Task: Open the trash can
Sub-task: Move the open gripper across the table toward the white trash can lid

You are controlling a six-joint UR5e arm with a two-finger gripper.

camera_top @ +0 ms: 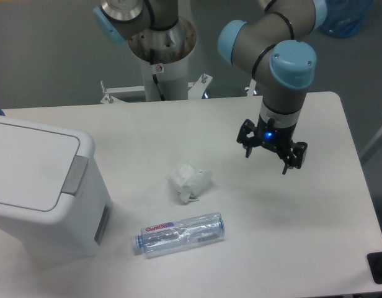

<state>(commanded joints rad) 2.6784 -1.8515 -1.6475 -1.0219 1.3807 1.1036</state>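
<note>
The trash can (pixel 42 186) is a large white boxy bin at the left edge of the table, its flat lid down and a grey push tab (pixel 74 174) on its right side. My gripper (pixel 266 159) hangs over the right half of the table, far to the right of the bin, pointing down. Its fingers stand apart with nothing between them, so it is open.
A crumpled white tissue (pixel 190 181) lies near the table's middle. A clear plastic bottle (pixel 180 234) lies on its side nearer the front edge. The arm's base column (pixel 161 56) stands behind the table's far edge.
</note>
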